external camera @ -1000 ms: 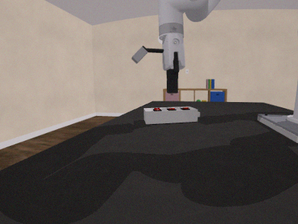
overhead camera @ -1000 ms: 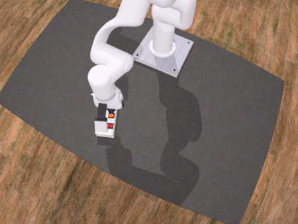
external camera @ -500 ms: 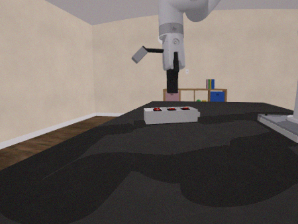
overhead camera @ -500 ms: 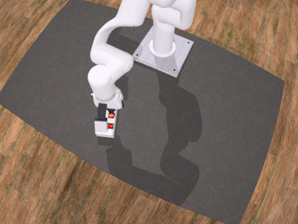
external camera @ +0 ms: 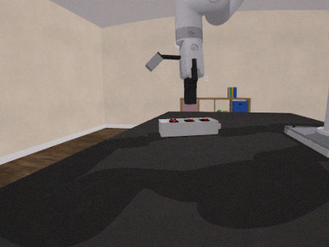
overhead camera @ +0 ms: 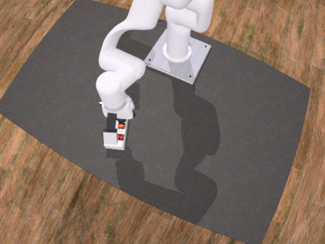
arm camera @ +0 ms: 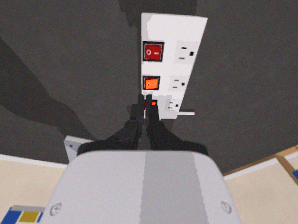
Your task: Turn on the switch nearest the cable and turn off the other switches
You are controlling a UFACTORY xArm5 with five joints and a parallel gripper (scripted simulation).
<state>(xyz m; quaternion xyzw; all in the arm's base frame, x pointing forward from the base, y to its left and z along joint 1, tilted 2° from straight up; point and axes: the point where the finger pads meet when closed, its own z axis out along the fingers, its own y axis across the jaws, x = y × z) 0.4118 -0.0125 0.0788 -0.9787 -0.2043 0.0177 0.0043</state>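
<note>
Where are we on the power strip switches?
Looks done: the power strip lies flat, right way up. The farthest switch is dark, apparently off. The cable-end switch, half hidden by the fingers, glows orange, apparently on.
In hand: the shut, empty gripper hangs above the strip's cable end, touching nothing.
Left: the middle switch glows orange, so it likely needs pressing off.
</note>
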